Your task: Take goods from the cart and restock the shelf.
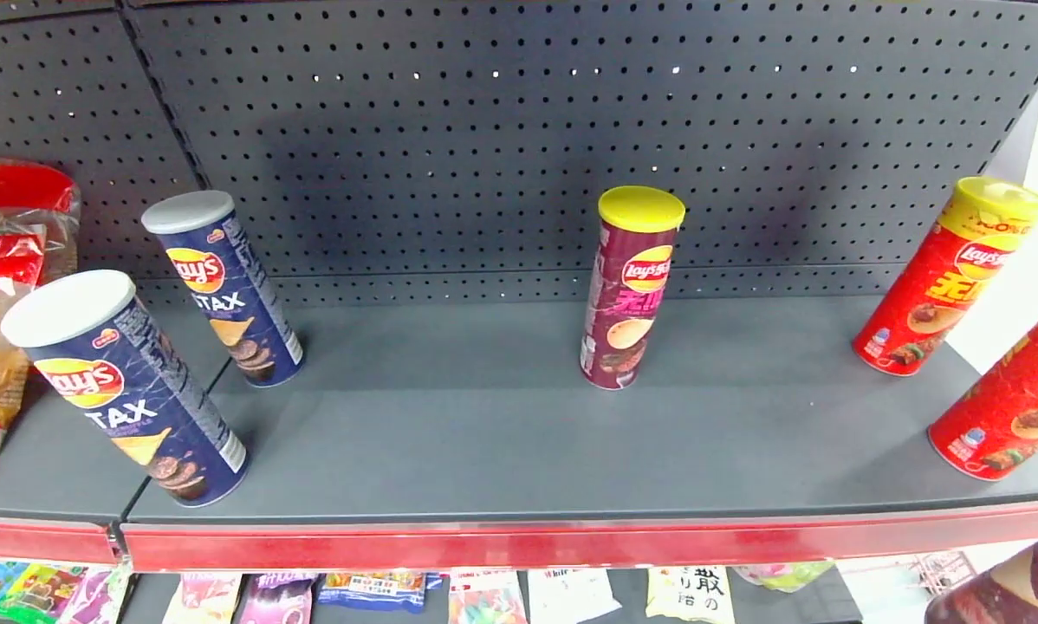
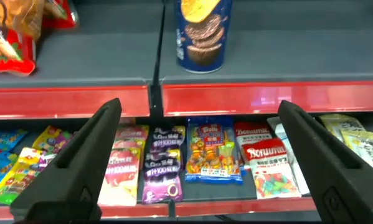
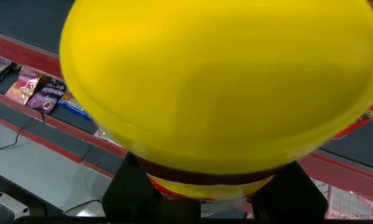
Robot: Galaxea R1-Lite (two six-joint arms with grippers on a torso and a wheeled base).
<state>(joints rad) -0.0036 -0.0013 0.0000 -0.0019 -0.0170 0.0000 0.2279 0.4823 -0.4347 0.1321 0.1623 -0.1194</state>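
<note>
Right gripper [image 3: 208, 200] clamped on a yellow-lidded can [image 3: 217, 81]; left gripper [image 2: 199, 124] wide open.
The held can is at the near right, below the shelf [image 1: 484, 433] edge; the left gripper faces the shelf's red front lip [image 2: 267, 96]; on the shelf stand a near blue can [image 1: 125, 386] and a far blue can [image 1: 224, 286] at left, a purple can [image 1: 627, 295] mid-shelf, and two red cans [image 1: 948, 277] at right.

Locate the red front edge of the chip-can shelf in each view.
Head view: red shelf edge runs across, below the standing cans.
Left wrist view: red shelf edge lies between blue can and snack packets.
Right wrist view: red shelf edge passes behind the held can.
Shared landmark: snack packets just under it.
</note>
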